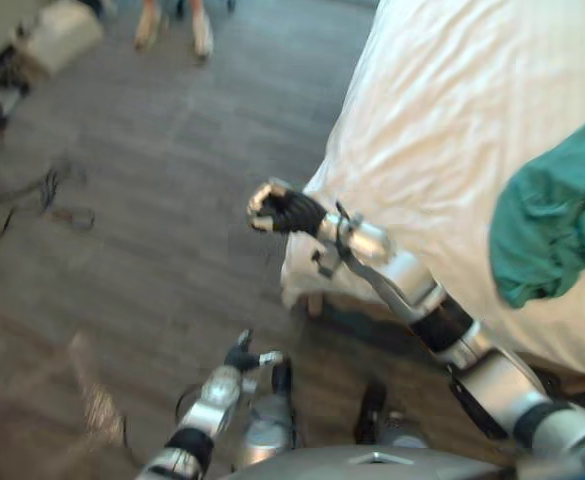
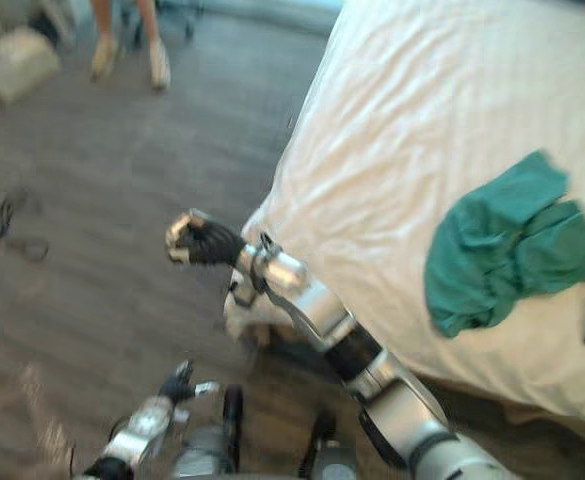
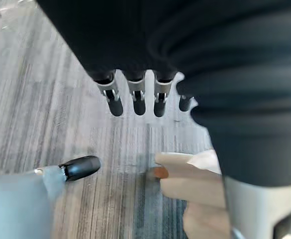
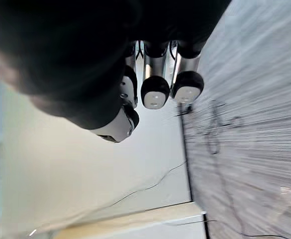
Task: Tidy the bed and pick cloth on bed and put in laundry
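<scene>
A crumpled green cloth [image 1: 552, 225] lies on the white sheet of the bed [image 1: 442, 110], near the bed's near edge at the right; it is also clear in the right eye view [image 2: 502, 245]. My right hand [image 1: 272, 210] hangs over the floor just off the bed's corner, well left of the cloth, its fingers [image 4: 155, 92] curled into a fist with nothing in them. Low down over the floor is my left hand [image 1: 242, 355], its fingers [image 3: 138, 99] straight and relaxed and its thumb apart, holding nothing.
The grey wood floor [image 1: 162, 200] spreads out left of the bed. A person's legs [image 1: 172, 25] stand at the far end of it. A pale bundle [image 1: 62, 35] and loose cables [image 1: 32, 195] lie at the far left.
</scene>
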### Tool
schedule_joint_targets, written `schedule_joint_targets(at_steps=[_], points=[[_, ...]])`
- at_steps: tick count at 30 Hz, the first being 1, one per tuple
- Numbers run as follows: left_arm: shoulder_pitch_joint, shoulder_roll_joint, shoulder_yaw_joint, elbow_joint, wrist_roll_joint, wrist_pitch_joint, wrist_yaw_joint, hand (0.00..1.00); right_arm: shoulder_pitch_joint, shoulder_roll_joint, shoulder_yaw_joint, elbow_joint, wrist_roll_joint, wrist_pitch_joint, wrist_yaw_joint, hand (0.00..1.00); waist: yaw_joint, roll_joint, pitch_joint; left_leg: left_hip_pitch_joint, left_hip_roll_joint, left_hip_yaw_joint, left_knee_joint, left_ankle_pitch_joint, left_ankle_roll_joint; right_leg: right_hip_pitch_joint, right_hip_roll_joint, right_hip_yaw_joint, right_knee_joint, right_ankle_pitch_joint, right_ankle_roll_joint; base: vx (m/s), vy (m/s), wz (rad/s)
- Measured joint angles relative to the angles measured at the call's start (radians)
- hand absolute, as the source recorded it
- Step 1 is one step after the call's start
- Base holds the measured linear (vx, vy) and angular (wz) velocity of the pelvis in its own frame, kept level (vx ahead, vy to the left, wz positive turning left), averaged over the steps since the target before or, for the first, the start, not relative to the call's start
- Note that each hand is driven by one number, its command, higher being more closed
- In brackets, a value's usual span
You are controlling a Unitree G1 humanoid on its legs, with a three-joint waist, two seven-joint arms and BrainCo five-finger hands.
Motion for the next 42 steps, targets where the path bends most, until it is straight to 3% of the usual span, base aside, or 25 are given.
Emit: schedule_joint_targets(at_steps=[3, 9, 18, 24, 27, 32, 38, 42], points=[[-0.111, 0.001, 0.004, -0.005, -0.017, 0.0, 0.0, 0.0, -0.123, 0.0, -0.046, 0.05, -0.008, -0.013, -0.038, 1.0, 0.001, -0.001, 0.068, -0.068, -0.004, -0.01, 0.036, 0.004, 0.0, -0.066, -0.016, -0.003, 0.049, -0.005, -0.007, -0.04, 0.009, 0.17], [-0.318, 0.016, -0.01, -0.001, -0.029, 0.003, -0.002, 0.0, -0.292, -0.006, -0.073, 0.085, -0.007, -0.037, -0.109, 1.0, 0.002, 0.006, 0.089, -0.227, -0.007, -0.013, 0.131, 0.004, 0.0, -0.226, -0.05, -0.003, 0.173, -0.029, -0.027, -0.04, 0.009, 0.1], [-0.486, 0.003, -0.029, 0.046, -0.142, 0.055, -0.001, 0.0, -0.312, -0.022, -0.156, 0.182, 0.008, -0.037, -0.239, 1.0, 0.001, 0.035, 0.105, -0.412, -0.007, -0.01, 0.175, 0.026, -0.002, -0.464, -0.088, 0.012, 0.342, -0.089, -0.052, -0.1, -0.032, 0.05], [-0.552, -0.073, 0.022, 0.041, -0.194, 0.068, 0.016, 0.0, -0.254, -0.018, -0.176, 0.255, 0.024, -0.039, -0.259, 1.0, -0.013, 0.042, 0.106, -0.483, 0.007, 0.022, 0.193, 0.04, -0.005, -0.557, -0.087, 0.036, 0.381, -0.089, -0.058, -0.06, -0.043, -0.08], [-0.601, -0.096, 0.041, 0.033, -0.215, 0.068, 0.028, 0.0, -0.248, 0.027, -0.166, 0.322, 0.025, -0.084, -0.278, 1.0, -0.037, 0.043, 0.105, -0.525, 0.02, 0.048, 0.222, 0.039, -0.004, -0.584, -0.086, 0.035, 0.391, -0.087, -0.061, -0.01, -0.006, 0.01], [-0.68, -0.144, 0.119, 0.034, -0.268, 0.064, 0.066, 0.0, -0.27, 0.069, -0.141, 0.498, 0.109, -0.15, -0.312, 1.0, -0.045, 0.044, 0.103, -0.6, 0.048, 0.1, 0.275, 0.023, 0.011, -0.638, -0.084, 0.034, 0.413, -0.084, -0.066, -0.04, -0.015, 0.03], [-0.697, -0.17, 0.192, 0.068, -0.271, 0.066, 0.104, 0.0, -0.269, 0.088, -0.148, 0.641, 0.184, -0.178, -0.318, 1.0, -0.066, 0.044, 0.103, -0.648, 0.067, 0.162, 0.316, 0.017, 0.036, -0.675, -0.089, 0.042, 0.421, -0.074, -0.068, -0.01, 0.0, -0.01], [-0.665, -0.173, 0.212, 0.069, -0.255, 0.066, 0.134, 0.0, -0.182, 0.084, -0.217, 0.662, 0.225, -0.206, -0.267, 1.0, -0.093, 0.043, 0.103, -0.624, 0.085, 0.214, 0.352, -0.004, 0.066, -0.64, -0.087, 0.056, 0.414, -0.067, -0.06, 0.0, 0.006, -0.12]])
